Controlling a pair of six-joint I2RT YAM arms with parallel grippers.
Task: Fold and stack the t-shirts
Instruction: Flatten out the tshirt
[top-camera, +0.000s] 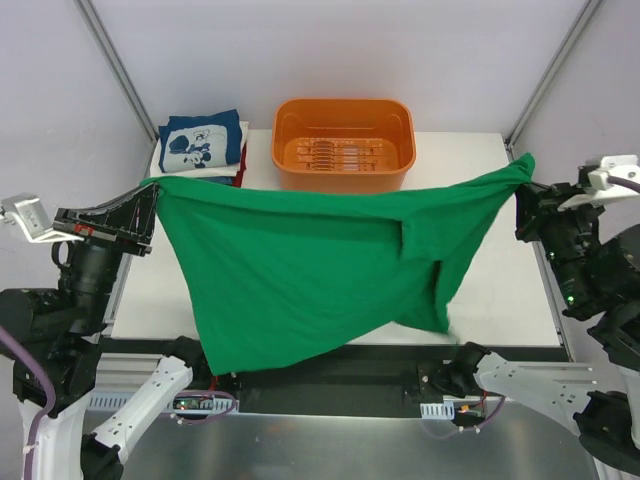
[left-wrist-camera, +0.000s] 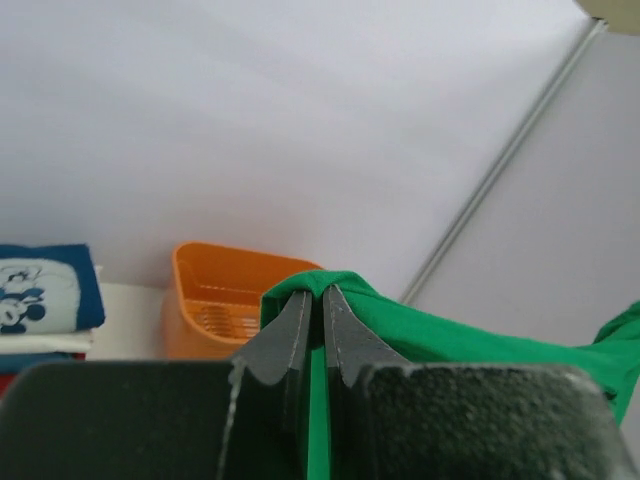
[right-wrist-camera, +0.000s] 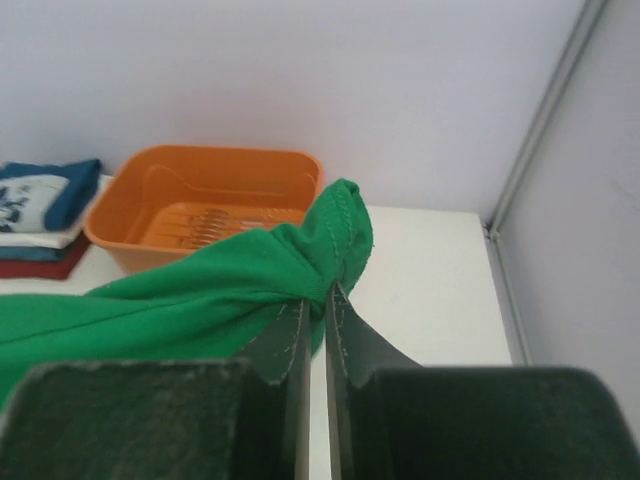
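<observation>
A bright green t-shirt (top-camera: 300, 270) hangs stretched in the air between my two grippers, its lower edge drooping over the table's front edge. My left gripper (top-camera: 152, 205) is shut on its left corner (left-wrist-camera: 320, 290). My right gripper (top-camera: 522, 195) is shut on its right corner (right-wrist-camera: 335, 235). A stack of folded t-shirts (top-camera: 203, 145), navy with white cartoon print on top, lies at the back left of the table. The stack also shows in the left wrist view (left-wrist-camera: 40, 300) and the right wrist view (right-wrist-camera: 40, 205).
An orange plastic tub (top-camera: 343, 143) stands at the back middle of the white table (top-camera: 500, 290), just behind the stretched shirt. Frame posts rise at the back left and back right corners.
</observation>
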